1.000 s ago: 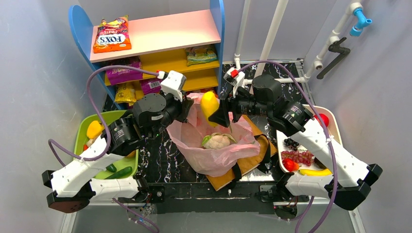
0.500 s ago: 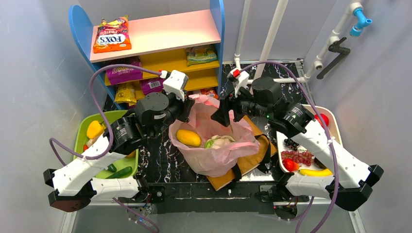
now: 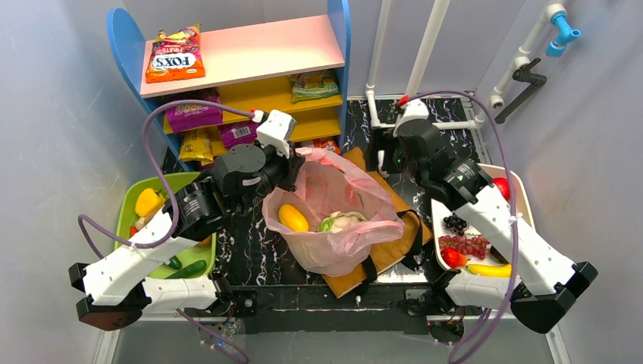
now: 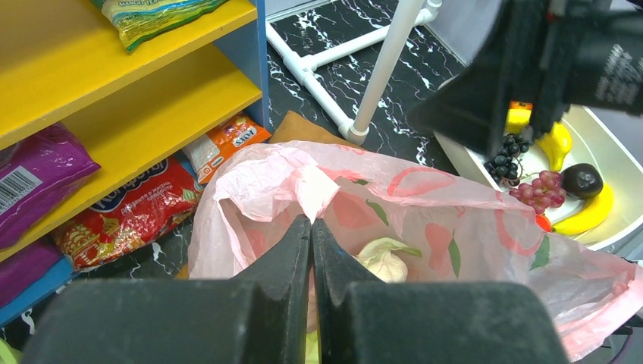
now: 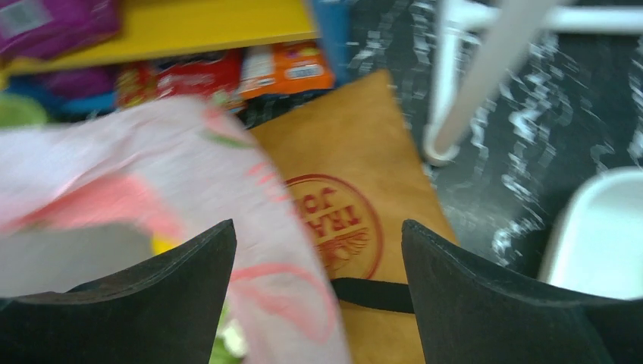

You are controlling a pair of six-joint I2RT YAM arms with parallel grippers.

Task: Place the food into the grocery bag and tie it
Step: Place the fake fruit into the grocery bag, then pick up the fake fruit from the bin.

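The pink grocery bag [image 3: 334,243] stands open in the middle of the table on a flat brown paper bag [image 3: 394,246]. Inside lie a yellow fruit [image 3: 293,218] and a green-and-white vegetable [image 3: 341,221]. My left gripper [image 3: 292,163] is shut on the bag's back-left rim; in the left wrist view [image 4: 312,220] pink plastic sits pinched between the tips, with the vegetable [image 4: 383,258] below. My right gripper [image 3: 384,163] is open and empty behind the bag's right side; its wrist view [image 5: 318,231] shows the bag [image 5: 174,189] and the brown bag [image 5: 356,174].
A blue shelf [image 3: 250,49] with snack packets stands at the back. A green tray [image 3: 125,212] with vegetables is at the left. A white tray [image 3: 523,201] at the right holds dark grapes [image 3: 455,224], red grapes [image 3: 466,244] and a banana [image 3: 493,268]. White pipes [image 3: 425,45] rise behind.
The right gripper held the yellow fruit over the bag, let it go into the bag, then drew back to the right with open jaws. The left gripper kept its hold on the rim.
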